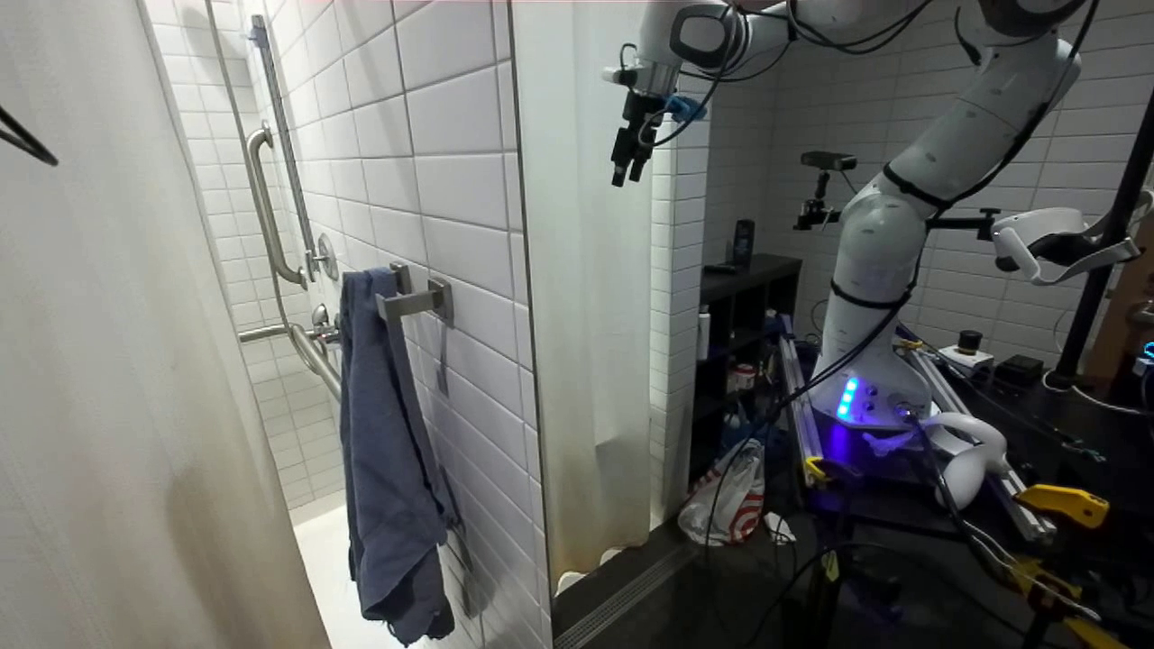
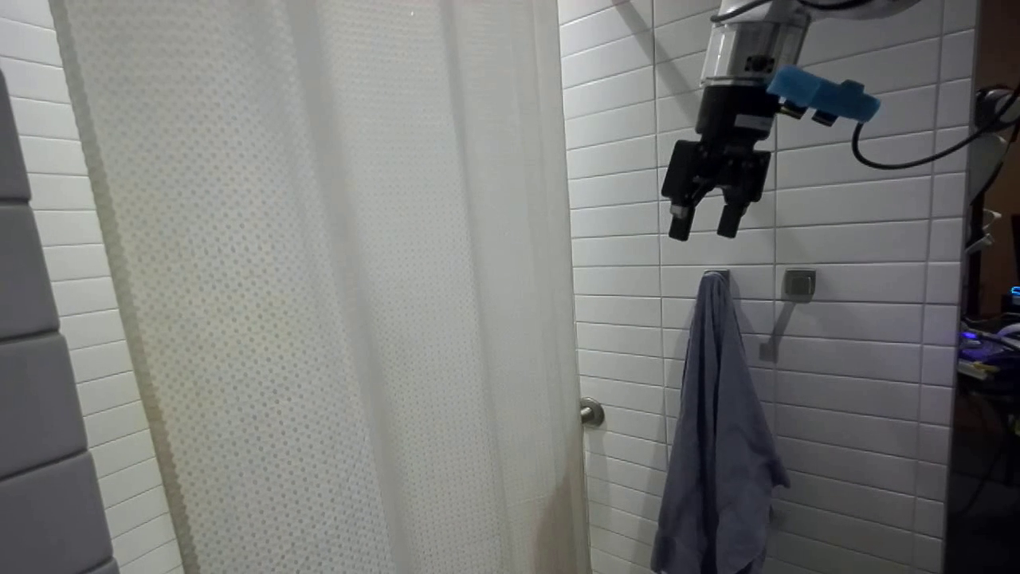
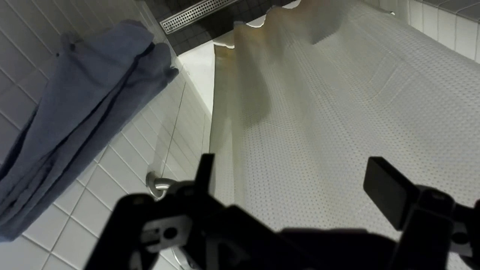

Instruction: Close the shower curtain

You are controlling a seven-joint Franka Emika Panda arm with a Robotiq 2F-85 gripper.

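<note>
My gripper, jaws well apart, shower curtain across my wrist view, blue-grey towel hanging by the tiled wall, metal bar near the curtain's edge.

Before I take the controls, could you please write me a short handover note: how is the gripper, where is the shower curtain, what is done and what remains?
Gripper: open, holding nothing, seen in front of the tiled wall.
Shower curtain: hanging, apart from the gripper; in an exterior view a grab bar shows past its edge.
Done: curtain part-way across, not fully closed; not gripped.
Left: take hold of it and close the gap, probably by drawing the edge nearer the blue-grey towel toward the tiled wall.
</note>
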